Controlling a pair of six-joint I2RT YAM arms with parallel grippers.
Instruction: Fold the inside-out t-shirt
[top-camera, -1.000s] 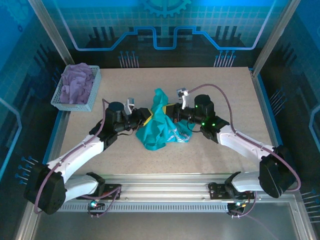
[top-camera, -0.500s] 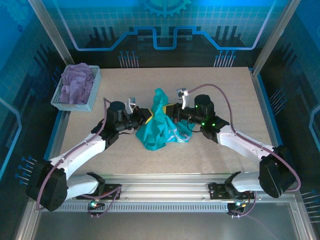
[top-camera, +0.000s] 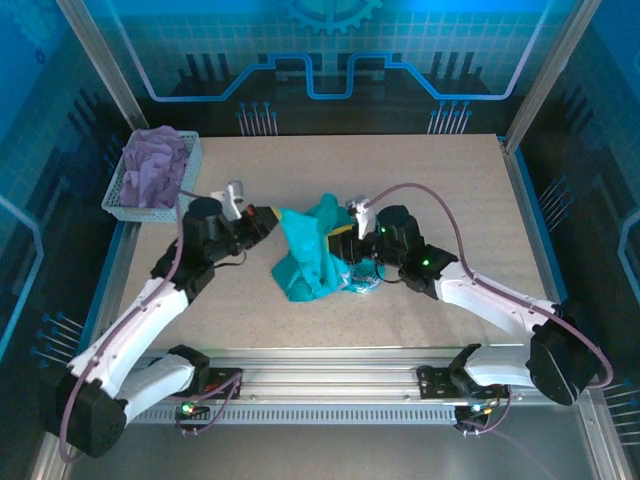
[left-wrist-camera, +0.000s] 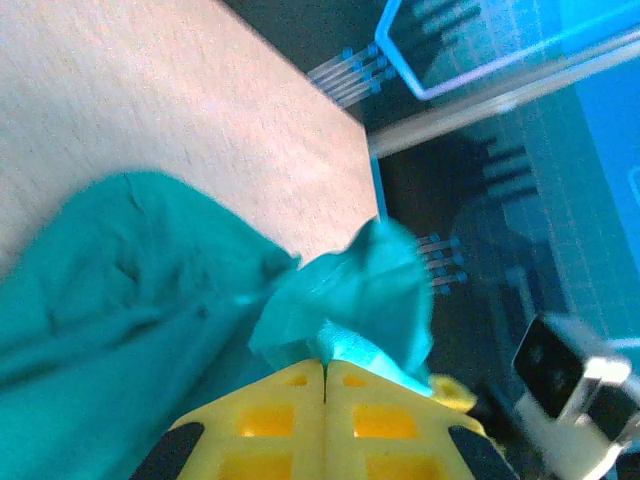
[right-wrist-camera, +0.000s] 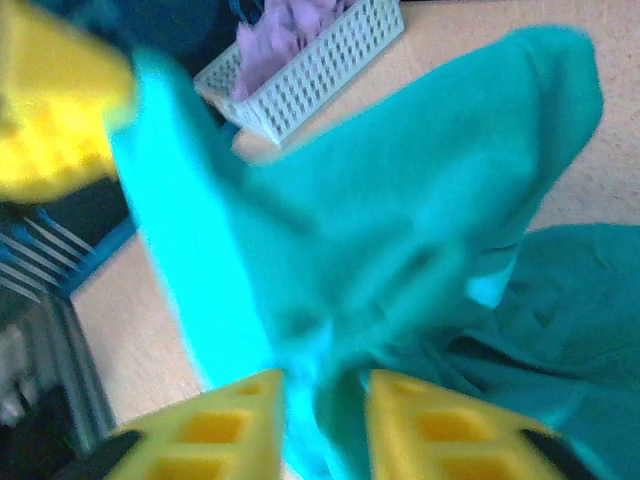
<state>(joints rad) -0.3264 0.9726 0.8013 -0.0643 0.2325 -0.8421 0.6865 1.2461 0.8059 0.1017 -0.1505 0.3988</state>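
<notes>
Top external view: teal t-shirt (top-camera: 308, 255) bunched mid-surface (top-camera: 450, 180), one end lifted between both arms. Left pincer (left-wrist-camera: 325, 372) pressed together on a fold; right pincer (right-wrist-camera: 322, 405) partly open, cloth between its fingers. At far left, white basket (top-camera: 145, 212) holding a crumpled lavender garment (top-camera: 155, 165).

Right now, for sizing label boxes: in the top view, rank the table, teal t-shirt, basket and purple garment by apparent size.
1. table
2. basket and teal t-shirt: too alike to rank, the shirt being bunched
3. purple garment, lying inside the basket
</notes>
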